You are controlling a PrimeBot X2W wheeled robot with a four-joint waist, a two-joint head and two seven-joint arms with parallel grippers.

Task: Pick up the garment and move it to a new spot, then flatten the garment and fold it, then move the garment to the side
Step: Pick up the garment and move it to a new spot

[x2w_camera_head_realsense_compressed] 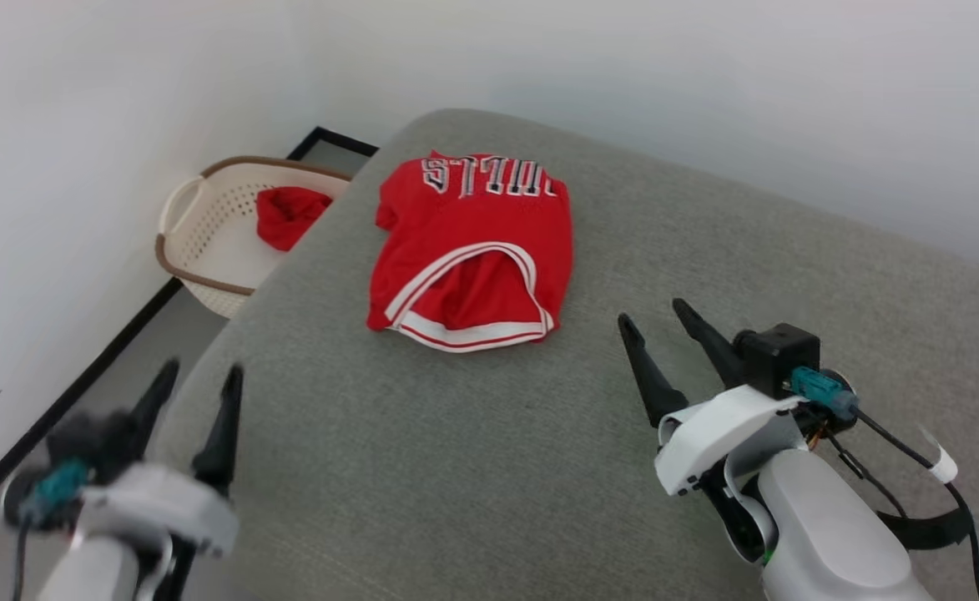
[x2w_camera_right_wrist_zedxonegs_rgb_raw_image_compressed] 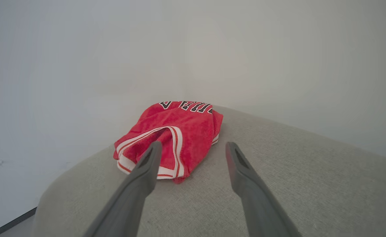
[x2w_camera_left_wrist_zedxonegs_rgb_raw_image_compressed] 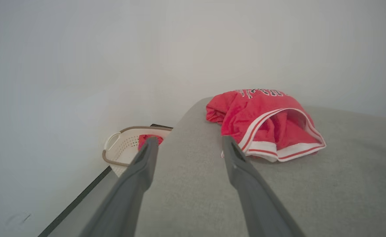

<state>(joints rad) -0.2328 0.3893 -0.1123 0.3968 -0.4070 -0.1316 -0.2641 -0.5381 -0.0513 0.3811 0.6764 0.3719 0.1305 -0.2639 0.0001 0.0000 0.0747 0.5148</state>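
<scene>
I have my right gripper [x2w_camera_head_realsense_compressed: 650, 310] empty with its fingers spread apart, and my left gripper [x2w_camera_head_realsense_compressed: 205, 367] parted the same way at the near-left edge of the grey cushion [x2w_camera_head_realsense_compressed: 456, 467]. The bunched red BULLS jersey [x2w_camera_head_realsense_compressed: 472, 250] lies ahead of both, nearer the right one. Beyond the left gripper, off the cushion, a white laundry basket [x2w_camera_head_realsense_compressed: 205, 242] holds a red cloth [x2w_camera_head_realsense_compressed: 289, 215].

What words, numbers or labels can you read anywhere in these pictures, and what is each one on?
"BULLS": black white-outlined letters on the red garment, upside down in the head view, first letter partly lost at a fold.
Wrist views: the same print, too foreshortened to read whole.
No other readable text.
</scene>
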